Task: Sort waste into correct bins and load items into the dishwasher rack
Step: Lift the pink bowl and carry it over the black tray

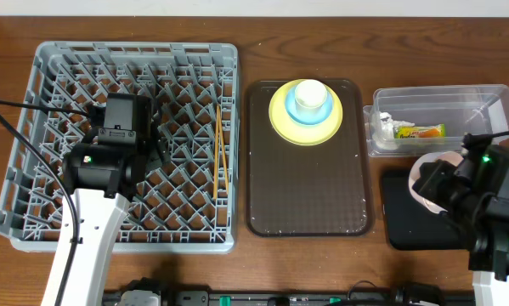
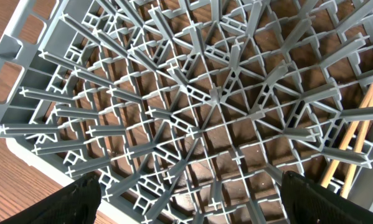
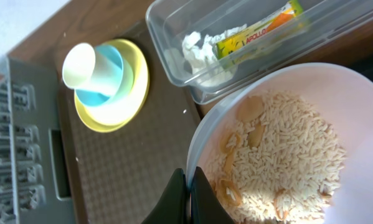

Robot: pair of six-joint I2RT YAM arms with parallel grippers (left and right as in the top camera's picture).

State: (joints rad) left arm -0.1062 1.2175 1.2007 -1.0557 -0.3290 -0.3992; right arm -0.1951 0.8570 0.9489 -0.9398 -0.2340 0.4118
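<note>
- The left end effector (image 2: 189,193) hangs over the left half of the grey dishwasher rack (image 1: 135,51). Its two dark fingers stand wide apart, with nothing between them but the rack's peg lattice below.
- The rack fills the left side of the tabletop (image 1: 305,42) and is the biggest thing on it.
- A pair of light wooden chopsticks (image 1: 219,153) lies inside the rack along its right wall, the two sticks close together and running roughly front to back.
- The right end effector (image 3: 187,196) is pinched together on the rim of the white bowl (image 3: 367,174), one finger on each side of the rim's edge.
- The bowl holds pale rice-like grains with a few larger tan pieces among them (image 3: 292,149).
- In the overhead view the bowl sits over the back edge of the shallow black tray (image 1: 407,221), which lies near the front right corner of the tabletop.
- The clear plastic tub (image 1: 483,102) stands just behind the black tray, near the right edge. Inside it, at its left end, a crumpled white napkin (image 1: 383,127) lies beside a yellow-green snack wrapper (image 1: 420,131).
- The dark brown serving tray (image 1: 309,187) lies between the rack and the tub.
- The round yellow plate (image 1: 281,119) rests at the back end of the brown tray, and the light blue cup (image 1: 309,98) stands on the plate's middle.
</note>
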